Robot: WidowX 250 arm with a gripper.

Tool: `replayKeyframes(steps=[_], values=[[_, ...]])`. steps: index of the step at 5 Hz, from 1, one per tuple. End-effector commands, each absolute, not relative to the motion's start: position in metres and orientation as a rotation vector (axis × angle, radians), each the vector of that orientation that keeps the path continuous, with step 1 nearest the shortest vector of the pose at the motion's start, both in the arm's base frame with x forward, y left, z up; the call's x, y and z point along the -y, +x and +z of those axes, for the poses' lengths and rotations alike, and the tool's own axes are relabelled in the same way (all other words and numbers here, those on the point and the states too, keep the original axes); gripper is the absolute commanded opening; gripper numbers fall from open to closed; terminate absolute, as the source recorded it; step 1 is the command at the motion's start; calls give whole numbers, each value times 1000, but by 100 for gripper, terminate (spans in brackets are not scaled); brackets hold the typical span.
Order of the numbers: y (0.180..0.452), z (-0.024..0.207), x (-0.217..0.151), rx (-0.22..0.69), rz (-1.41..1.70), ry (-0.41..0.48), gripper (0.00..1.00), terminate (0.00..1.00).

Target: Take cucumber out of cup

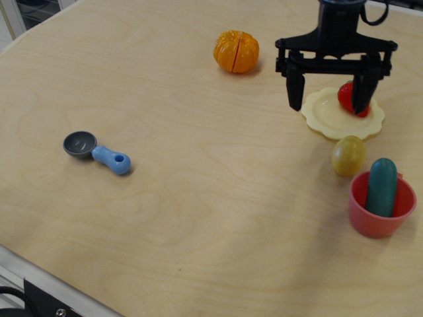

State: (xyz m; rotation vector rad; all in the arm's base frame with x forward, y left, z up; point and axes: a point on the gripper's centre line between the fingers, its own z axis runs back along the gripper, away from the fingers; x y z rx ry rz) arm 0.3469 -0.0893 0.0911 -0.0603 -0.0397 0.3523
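The dark teal-green cucumber (382, 187) stands upright in the coral-red cup (380, 216) at the table's right edge and sticks out above its rim. My black gripper (328, 104) is open and empty. It hangs above the pale yellow plate, up and to the left of the cup, well apart from the cucumber. One finger partly covers the strawberry.
A pale yellow scalloped plate (330, 117) holds a red strawberry (346, 96). A yellow lemon-like toy (348, 155) lies just behind the cup. An orange (236, 51) sits at the back. A blue-handled grey scoop (96, 152) lies at the left.
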Motion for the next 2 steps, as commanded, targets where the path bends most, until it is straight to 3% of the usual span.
replayKeyframes(steps=[1, 2], values=[[332, 106, 116, 78, 178, -82, 100, 0], [327, 99, 133, 45, 121, -79, 100, 0]])
